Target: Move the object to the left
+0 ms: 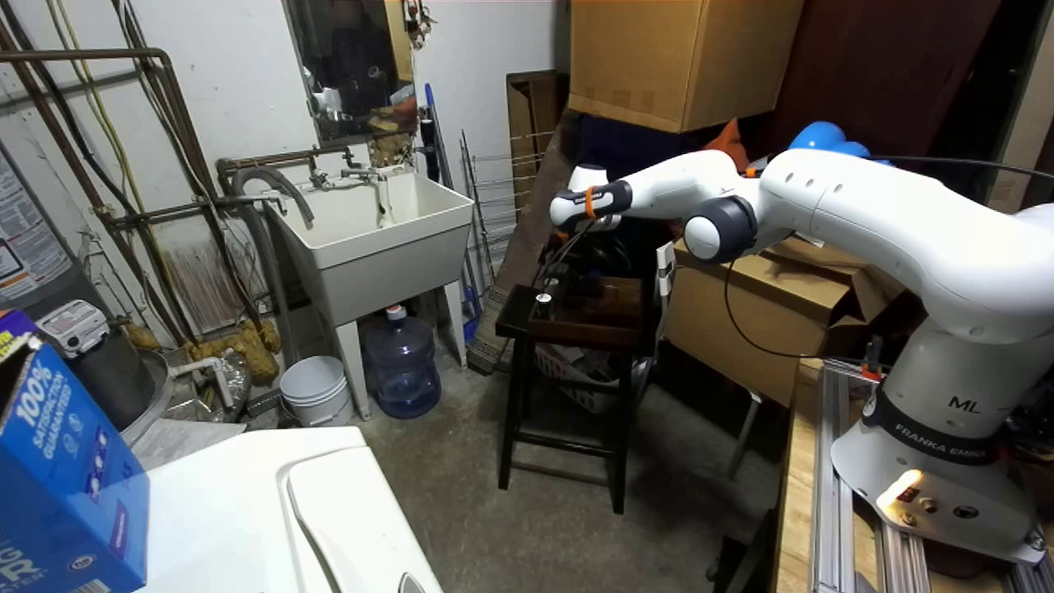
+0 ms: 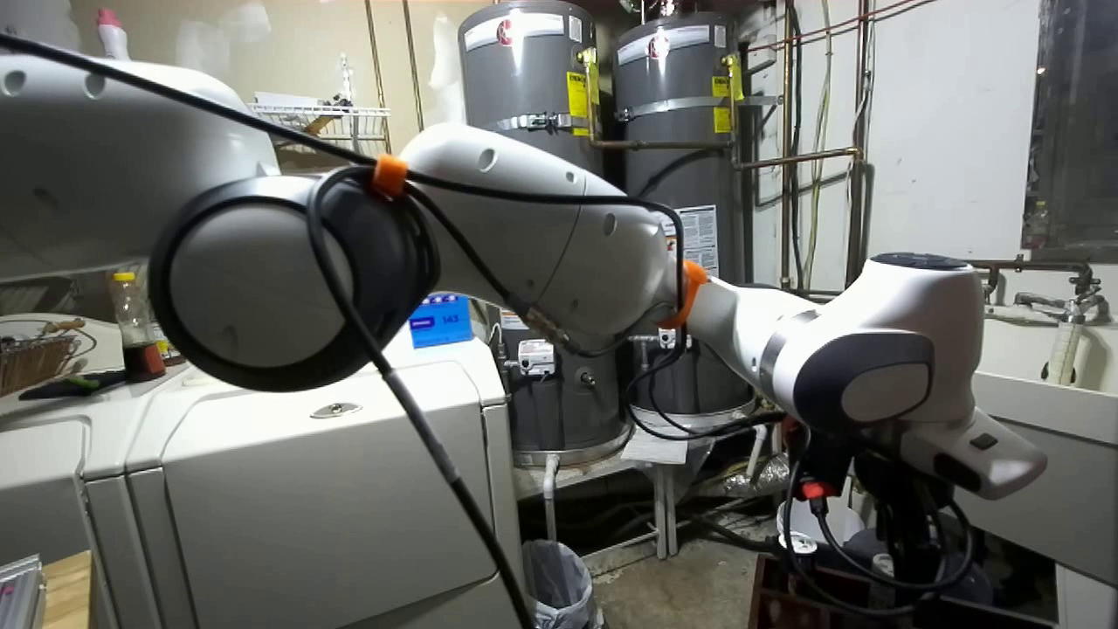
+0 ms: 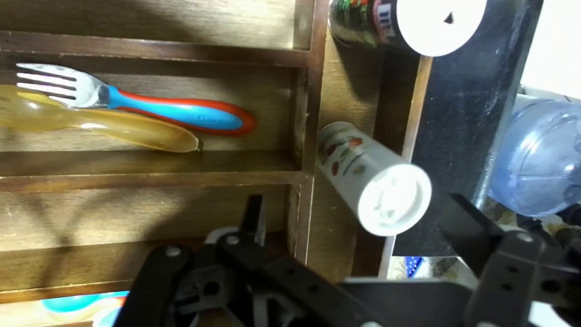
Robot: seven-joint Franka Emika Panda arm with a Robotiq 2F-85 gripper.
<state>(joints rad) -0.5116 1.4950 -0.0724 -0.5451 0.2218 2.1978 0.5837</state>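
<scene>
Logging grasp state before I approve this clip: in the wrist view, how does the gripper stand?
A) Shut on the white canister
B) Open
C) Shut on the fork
B, since the gripper shows its jaws wide apart, with a gap on either side of the white canister.
</scene>
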